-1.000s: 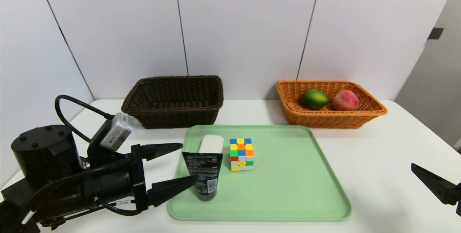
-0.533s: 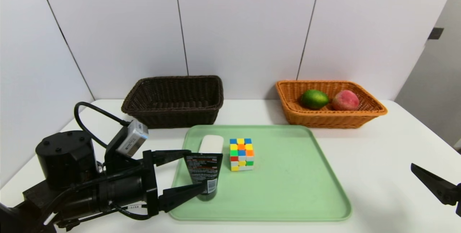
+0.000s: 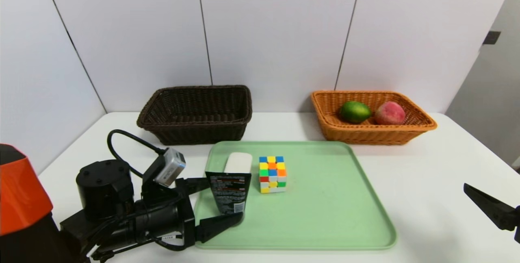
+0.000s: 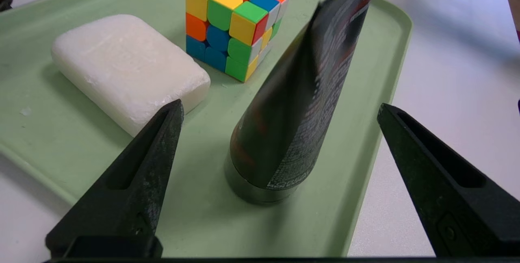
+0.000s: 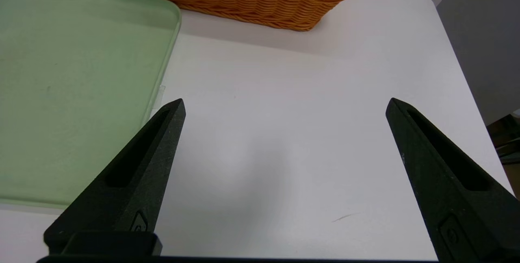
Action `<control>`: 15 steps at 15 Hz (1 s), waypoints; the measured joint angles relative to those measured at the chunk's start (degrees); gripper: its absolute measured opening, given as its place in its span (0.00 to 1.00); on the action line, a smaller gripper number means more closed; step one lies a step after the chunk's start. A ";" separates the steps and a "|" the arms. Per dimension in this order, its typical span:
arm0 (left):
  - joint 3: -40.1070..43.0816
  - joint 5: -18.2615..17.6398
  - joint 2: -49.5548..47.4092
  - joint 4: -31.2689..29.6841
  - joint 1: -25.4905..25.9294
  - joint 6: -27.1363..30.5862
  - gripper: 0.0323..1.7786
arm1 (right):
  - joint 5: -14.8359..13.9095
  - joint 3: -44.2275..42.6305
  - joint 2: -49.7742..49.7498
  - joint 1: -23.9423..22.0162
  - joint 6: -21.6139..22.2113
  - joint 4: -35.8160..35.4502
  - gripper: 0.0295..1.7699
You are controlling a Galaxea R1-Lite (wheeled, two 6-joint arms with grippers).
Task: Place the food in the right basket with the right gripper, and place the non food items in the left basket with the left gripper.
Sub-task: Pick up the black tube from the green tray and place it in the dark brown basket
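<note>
A black tube (image 3: 229, 192) stands on its cap on the green tray (image 3: 325, 222), near the tray's left edge. My left gripper (image 3: 224, 198) is open, low over the tray, with one finger on each side of the tube (image 4: 300, 104) and a gap on both sides. Just behind the tube lie a white soap bar (image 3: 239, 162) and a colour cube (image 3: 272, 173). The dark brown left basket (image 3: 195, 133) holds nothing I can see. In the orange right basket (image 3: 365, 135) sit a lime (image 3: 354, 111) and a peach (image 3: 389, 113). My right gripper (image 5: 284, 102) is open over bare table.
The soap bar (image 4: 122, 68) lies close beside one left fingertip (image 4: 170, 112), and the cube (image 4: 235, 23) is farther off. One right finger (image 3: 487, 210) shows at the table's right edge. A white wall stands behind both baskets.
My left arm has moved down and to the right, so its open jaws now straddle the tube. The right arm and the objects have not moved.
</note>
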 joint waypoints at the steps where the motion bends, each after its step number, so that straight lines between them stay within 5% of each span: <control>1: 0.09 0.02 0.71 -0.02 -0.05 0.00 0.95 | 0.09 0.00 0.06 0.02 0.00 -0.02 0.96; 15: -1.68 1.51 3.08 0.00 -0.73 0.22 0.95 | 0.78 0.40 0.44 0.00 0.22 -0.02 0.96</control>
